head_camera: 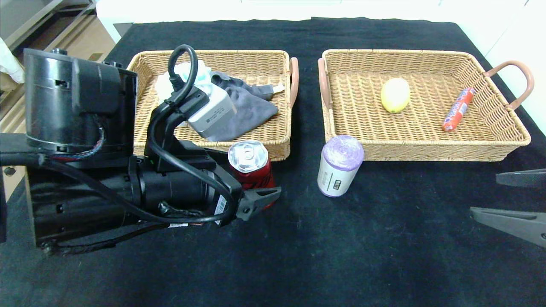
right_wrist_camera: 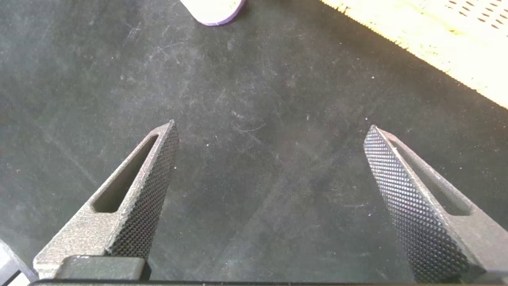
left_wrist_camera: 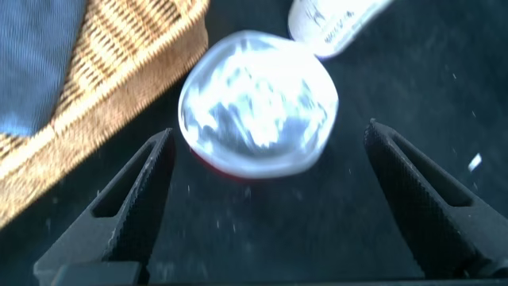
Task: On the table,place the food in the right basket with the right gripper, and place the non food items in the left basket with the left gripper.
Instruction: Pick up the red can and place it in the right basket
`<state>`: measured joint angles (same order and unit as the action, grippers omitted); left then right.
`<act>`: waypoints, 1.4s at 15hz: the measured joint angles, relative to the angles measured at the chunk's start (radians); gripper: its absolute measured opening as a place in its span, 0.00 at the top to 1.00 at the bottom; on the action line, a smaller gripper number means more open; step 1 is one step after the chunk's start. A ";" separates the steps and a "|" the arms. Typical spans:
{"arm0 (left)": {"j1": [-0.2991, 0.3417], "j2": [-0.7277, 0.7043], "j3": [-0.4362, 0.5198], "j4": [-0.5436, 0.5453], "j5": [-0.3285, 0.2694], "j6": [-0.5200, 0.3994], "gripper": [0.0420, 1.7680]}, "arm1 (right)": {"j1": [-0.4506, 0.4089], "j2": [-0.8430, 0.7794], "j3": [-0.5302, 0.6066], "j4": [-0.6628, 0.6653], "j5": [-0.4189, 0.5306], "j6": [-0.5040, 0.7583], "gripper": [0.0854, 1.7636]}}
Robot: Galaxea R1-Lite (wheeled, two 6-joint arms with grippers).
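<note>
Fingers of our left hand [left_wrist_camera: 262, 202] stand apart, can [left_wrist_camera: 255, 103] at twelve o'clock; we should reach for it

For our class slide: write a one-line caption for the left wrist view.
Open left gripper poised around the red soda can beside the left basket.

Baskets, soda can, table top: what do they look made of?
Left basket and right basket: woven wicker or rattan-like strands, matt tan, with smooth pinkish handles, possibly plastic. Soda can: metal by the look, with a shiny silver top and glossy red side. Table: black fabric cover, matt, with faint pale scuffs.
</note>
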<state>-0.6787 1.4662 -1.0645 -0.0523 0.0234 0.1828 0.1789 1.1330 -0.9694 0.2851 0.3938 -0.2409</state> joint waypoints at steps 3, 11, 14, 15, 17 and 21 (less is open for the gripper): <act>0.001 0.033 -0.001 -0.053 0.000 0.001 0.03 | -0.001 0.000 0.000 0.000 0.000 0.000 0.03; 0.001 0.078 0.007 -0.124 0.051 0.011 0.03 | -0.001 0.000 0.000 0.000 0.001 0.000 0.03; 0.001 0.087 0.008 -0.132 0.054 0.011 0.03 | -0.001 0.000 0.000 0.000 0.001 0.000 0.03; 0.001 0.089 0.008 -0.132 0.054 0.011 0.03 | -0.001 0.000 0.000 0.000 0.001 0.000 0.03; 0.001 0.090 0.007 -0.132 0.062 0.011 0.03 | -0.001 0.000 0.000 0.000 0.001 0.000 0.03; 0.001 0.090 0.006 -0.132 0.065 0.011 0.38 | -0.001 0.000 0.000 0.000 0.001 0.000 0.03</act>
<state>-0.6779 1.5566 -1.0583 -0.1840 0.0885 0.1943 0.1774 1.1330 -0.9694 0.2855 0.3945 -0.2409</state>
